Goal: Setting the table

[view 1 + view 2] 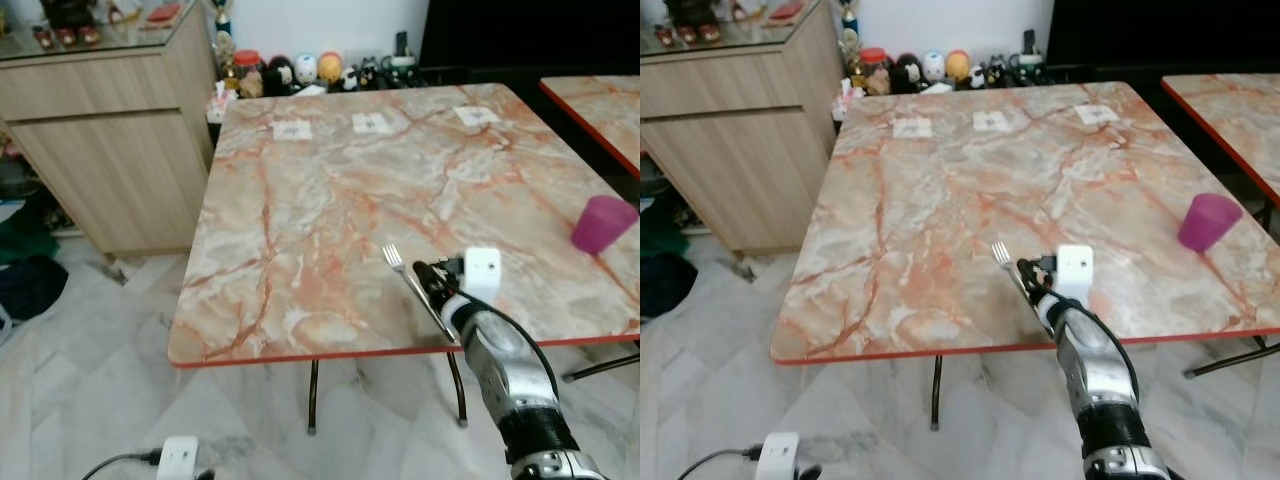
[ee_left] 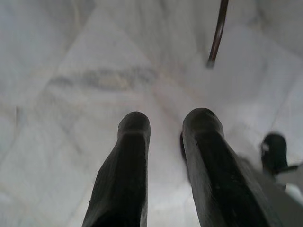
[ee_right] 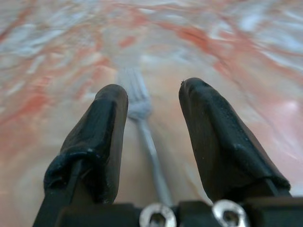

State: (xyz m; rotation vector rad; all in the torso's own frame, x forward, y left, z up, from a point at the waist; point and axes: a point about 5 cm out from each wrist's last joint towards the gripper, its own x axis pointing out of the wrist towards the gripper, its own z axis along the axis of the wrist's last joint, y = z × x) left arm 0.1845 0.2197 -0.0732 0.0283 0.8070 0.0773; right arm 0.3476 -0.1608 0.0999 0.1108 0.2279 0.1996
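Right now the fork (image 1: 412,279) lies flat on the marble table (image 1: 330,200) near its front edge, tines pointing away from the robot, its handle running back between the spread fingers of the right gripper (image 3: 152,99), which grip nothing. Clearly the right arm is the nearer one; the left gripper (image 2: 170,120) hangs parted over the floor (image 2: 71,85), and the purple cup (image 1: 602,223) stands well apart to the right.

Marble-patterned square table top with red edge (image 1: 330,190): broad bare surface across centre and left. Obstacles: silver metal fork (image 1: 412,283) lying flat near the front edge, between the parted fingers of the right gripper (image 3: 152,101); purple plastic cup (image 1: 602,223) at the right edge, well apart; three small white cards (image 1: 377,123) along the far side. Light wooden cabinet (image 1: 110,140) stands left of the table
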